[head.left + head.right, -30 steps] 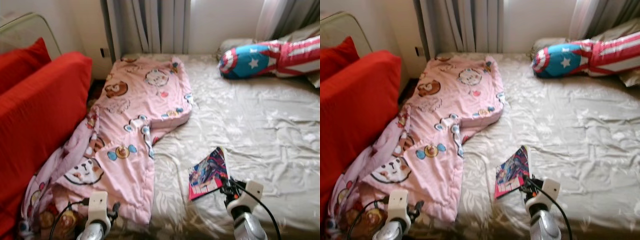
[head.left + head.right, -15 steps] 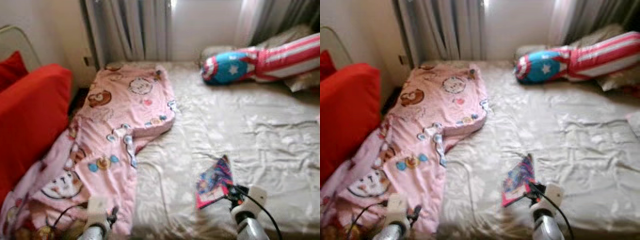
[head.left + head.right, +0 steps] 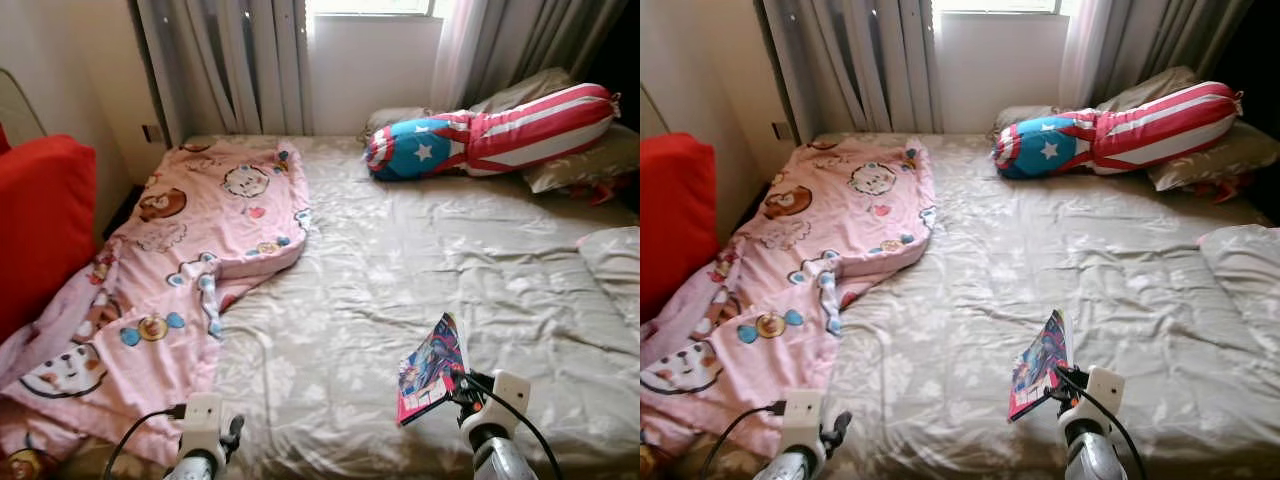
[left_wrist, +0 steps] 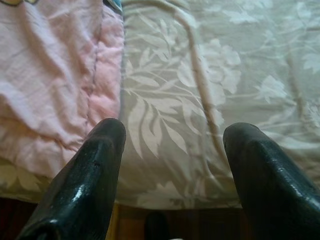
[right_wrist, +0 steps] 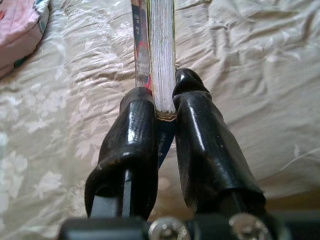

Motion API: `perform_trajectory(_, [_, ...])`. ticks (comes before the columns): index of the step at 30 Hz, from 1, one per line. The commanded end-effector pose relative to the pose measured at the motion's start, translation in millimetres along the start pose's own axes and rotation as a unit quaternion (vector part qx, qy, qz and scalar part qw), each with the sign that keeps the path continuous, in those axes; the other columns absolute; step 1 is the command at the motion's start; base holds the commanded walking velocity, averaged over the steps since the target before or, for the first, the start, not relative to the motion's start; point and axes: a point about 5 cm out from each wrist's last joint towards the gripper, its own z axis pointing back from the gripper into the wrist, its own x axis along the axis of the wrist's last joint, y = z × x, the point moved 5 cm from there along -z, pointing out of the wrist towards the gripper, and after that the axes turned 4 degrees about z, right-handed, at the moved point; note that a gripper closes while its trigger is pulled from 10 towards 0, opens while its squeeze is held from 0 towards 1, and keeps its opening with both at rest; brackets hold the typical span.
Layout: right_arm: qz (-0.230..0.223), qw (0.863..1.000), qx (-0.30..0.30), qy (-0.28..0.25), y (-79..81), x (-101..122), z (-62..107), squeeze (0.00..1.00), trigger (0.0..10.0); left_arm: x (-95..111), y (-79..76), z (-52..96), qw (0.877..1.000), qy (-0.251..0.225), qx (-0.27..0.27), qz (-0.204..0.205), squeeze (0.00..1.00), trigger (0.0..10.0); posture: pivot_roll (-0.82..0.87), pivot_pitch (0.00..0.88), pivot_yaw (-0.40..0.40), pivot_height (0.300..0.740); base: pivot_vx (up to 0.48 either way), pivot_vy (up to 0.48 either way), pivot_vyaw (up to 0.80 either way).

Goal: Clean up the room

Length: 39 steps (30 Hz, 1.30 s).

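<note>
Your right gripper [image 5: 160, 107] pinches the book [image 3: 432, 367] by its lower edge, lower right; thick, stiff, may slip. Left gripper [image 4: 172, 150] gapes empty.

Daylight enters from the window [image 3: 370, 6] behind the curtains [image 3: 225, 65], falling brightly across the bed sheet [image 3: 420, 260] and leaving the room's far right corner in deep shadow. The head views are sharp; in the wrist views the black fingers [image 5: 132, 145] carry glossy highlights and blur slightly up close.
</note>
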Motion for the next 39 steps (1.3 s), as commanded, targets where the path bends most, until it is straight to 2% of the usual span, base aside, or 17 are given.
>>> perform_trajectory(1, [0.017, 0.999, 0.020, -0.025, 11.6, 12.2, -4.9, 0.00, 10.0, -2.4, 6.1, 1.2, 1.000, 0.003, 0.007, -0.001, 0.00, 10.0, 0.01, 0.000, -0.046, 0.726, 0.000, -0.472, 0.43])
perform_trajectory(4, [0.020, 0.999, 0.025, -0.026, 13.6, 12.4, -4.9, 0.00, 10.0, -2.4, 6.7, 1.2, 1.000, 0.003, 0.008, -0.001, 0.00, 10.0, 0.01, 0.000, -0.045, 0.726, 0.000, -0.472, 0.67])
perform_trajectory(35, [0.013, 1.000, 0.011, -0.018, 8.7, 8.0, -3.0, 0.00, 10.0, -13.1, 7.5, 4.7, 1.000, 0.021, 0.006, -0.002, 0.00, 10.0, 0.01, 0.000, -0.044, 0.726, 0.000, -0.469, 0.00])
perform_trajectory(39, [0.013, 1.000, 0.010, -0.018, 8.5, 7.5, -2.8, 0.00, 10.0, -13.7, 8.5, 4.8, 1.000, 0.022, 0.010, 0.000, 0.00, 10.0, 0.01, 0.000, -0.044, 0.726, 0.000, -0.137, 0.00])
